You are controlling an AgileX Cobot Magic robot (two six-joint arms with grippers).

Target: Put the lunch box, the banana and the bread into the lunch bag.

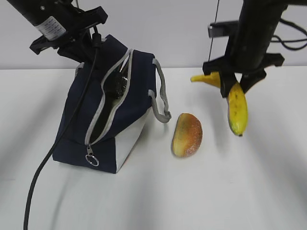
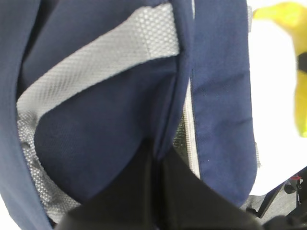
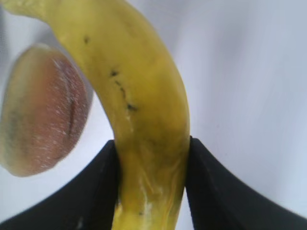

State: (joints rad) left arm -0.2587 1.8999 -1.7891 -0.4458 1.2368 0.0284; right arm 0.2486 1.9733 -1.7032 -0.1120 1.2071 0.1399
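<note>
no readable text anywhere; white sticker (image 1: 50,27) on the left arm carries print too small to make out; lunch bag (image 1: 125,103), banana (image 1: 237,108), bread (image 1: 187,135) show no brand, label or number; wrist views show no writing

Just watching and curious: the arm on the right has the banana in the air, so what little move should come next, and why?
Probably carry the banana leftward, over the bread, toward the lunch bag. The right end effector is clamped on it and it hangs clear of the table, while the bag's zipper gapes open, with the left end effector up at the bag's top.
</note>
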